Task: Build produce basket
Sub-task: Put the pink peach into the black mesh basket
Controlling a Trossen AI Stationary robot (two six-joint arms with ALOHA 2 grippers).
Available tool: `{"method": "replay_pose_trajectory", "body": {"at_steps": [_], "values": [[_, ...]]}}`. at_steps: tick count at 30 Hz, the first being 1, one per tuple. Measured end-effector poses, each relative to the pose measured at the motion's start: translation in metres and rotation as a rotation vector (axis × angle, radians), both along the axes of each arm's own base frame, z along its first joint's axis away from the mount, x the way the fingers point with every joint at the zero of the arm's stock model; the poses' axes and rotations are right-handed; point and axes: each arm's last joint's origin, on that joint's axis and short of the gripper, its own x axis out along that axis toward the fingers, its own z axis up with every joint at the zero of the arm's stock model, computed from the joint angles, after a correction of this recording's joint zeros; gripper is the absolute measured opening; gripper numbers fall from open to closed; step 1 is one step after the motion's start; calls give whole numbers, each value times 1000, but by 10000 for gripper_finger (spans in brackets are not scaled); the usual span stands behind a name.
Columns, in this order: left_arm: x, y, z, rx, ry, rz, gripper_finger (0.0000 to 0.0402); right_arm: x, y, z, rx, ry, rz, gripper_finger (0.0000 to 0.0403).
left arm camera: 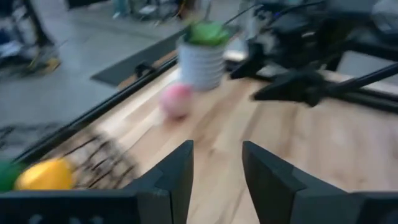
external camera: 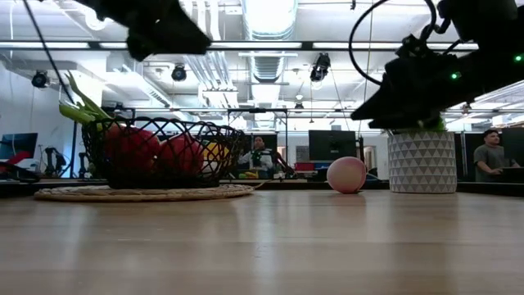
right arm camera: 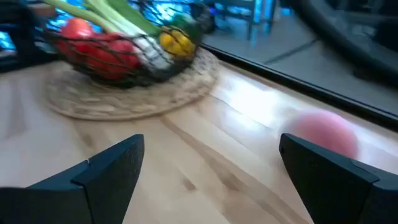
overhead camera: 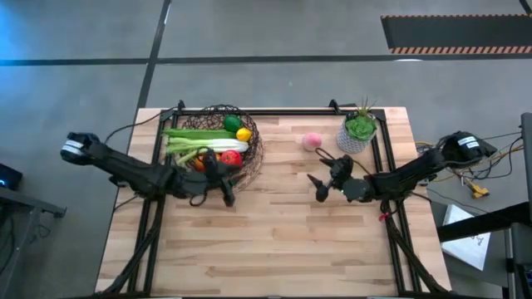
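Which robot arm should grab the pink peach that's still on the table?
Probably the right. The right gripper is open and empty just in front of the peach. The left gripper sits by the basket, farther away.

One basket [overhead camera: 249, 158], one peach [overhead camera: 312, 140], one plant [overhead camera: 359, 131]

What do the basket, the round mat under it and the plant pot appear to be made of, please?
The basket looks like dark wire: thin bars with open gaps that show the fruit inside. The mat seems to be woven straw or similar fibre, pale tan with coiled ridges. The plant pot looks like matte white ceramic or plastic with a raised triangle pattern; which one is unclear.
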Motion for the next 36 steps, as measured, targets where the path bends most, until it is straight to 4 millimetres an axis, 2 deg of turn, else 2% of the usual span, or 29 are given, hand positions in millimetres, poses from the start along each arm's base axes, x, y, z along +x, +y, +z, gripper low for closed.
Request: {"method": "replay_pose_trajectory", "body": {"at_steps": [5,10,15,20,24,29,33,36], "values": [[30,-27,-12,29,-62,-78,116,-10,-1,-1,91,51,18,366],[62,-48,-41,27,-70,-108,115,-14,-2,-2,158,98,82,366],[92,-62,-66,25,-73,-115,115,-1,-15,21,200,252,179,366],[119,-73,-75,25,-60,-128,115,16,-43,51,135,516,145,366],[139,-82,-75,19,-84,-127,115,34,-72,62,24,718,147,365],[161,-90,-77,45,-92,-143,115,54,-116,55,-4,865,171,365],[167,-93,-79,70,-82,-158,115,64,-149,42,25,923,177,365],[166,-93,-81,70,-76,-167,115,69,-166,34,18,978,179,365]]}}
